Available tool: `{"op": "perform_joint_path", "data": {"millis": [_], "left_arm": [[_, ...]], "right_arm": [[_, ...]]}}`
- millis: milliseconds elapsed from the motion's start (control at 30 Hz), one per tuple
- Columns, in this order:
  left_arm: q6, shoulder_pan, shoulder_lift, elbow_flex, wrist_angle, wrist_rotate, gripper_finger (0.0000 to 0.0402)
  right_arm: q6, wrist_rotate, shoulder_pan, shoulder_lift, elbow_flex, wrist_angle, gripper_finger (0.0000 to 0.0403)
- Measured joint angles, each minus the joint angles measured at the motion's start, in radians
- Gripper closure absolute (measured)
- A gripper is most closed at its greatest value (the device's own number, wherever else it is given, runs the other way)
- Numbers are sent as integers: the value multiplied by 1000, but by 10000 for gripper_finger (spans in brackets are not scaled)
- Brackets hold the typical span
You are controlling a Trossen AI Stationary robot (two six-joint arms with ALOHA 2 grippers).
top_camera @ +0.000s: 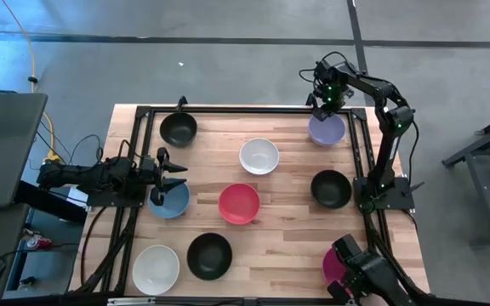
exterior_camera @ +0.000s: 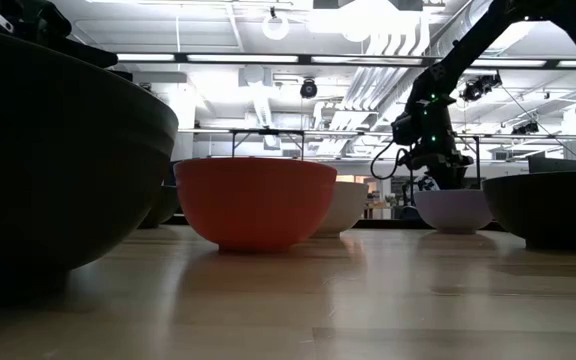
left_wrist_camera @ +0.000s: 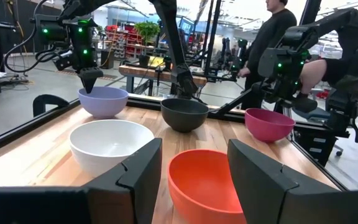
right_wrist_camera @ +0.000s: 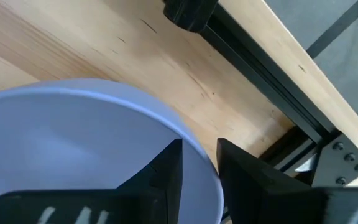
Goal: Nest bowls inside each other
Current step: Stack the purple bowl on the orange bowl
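From above I see my right arm reaching from its base at the table's right edge up toward the far right corner, elbow bent, with the right gripper (top_camera: 327,109) pointing down at the far rim of the lavender bowl (top_camera: 327,130). In the right wrist view its two dark fingers (right_wrist_camera: 166,169) straddle that rim, one inside the bowl and one outside over the wood; the gap between them is narrow, and I cannot tell whether the pads press the rim or merely bracket it. The bowl rests on the table (top_camera: 287,183). My left arm lies low and horizontal across the table's left edge, and the left gripper (top_camera: 170,174) points toward the table's middle with its fingers spread wide, holding nothing, hovering high above the far rim of the blue bowl (top_camera: 170,201). The other bowls stand apart from one another, none nested: a black bowl (top_camera: 178,129) at the far left, a white bowl (top_camera: 259,155) near the centre, the red bowl (top_camera: 239,203) just right of the blue one, a second black bowl (top_camera: 331,188) at the right side, a third black bowl (top_camera: 209,255) and a second white bowl (top_camera: 156,269) along the near edge, and the magenta bowl (top_camera: 333,263) at the near right, partly covered by dark hardware. In the left wrist view a person in dark clothing (left_wrist_camera: 272,31) stands beyond the table.
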Motion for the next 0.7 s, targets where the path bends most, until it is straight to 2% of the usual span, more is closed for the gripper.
{"op": "perform_joint_path", "data": {"millis": [600, 700], "left_arm": [[0, 0, 0, 0, 0, 1, 229], [0, 0, 0, 0, 0, 1, 229]], "right_arm": [[6, 0, -12, -29, 1, 19, 312], [10, 0, -12, -29, 1, 23, 323]]}}
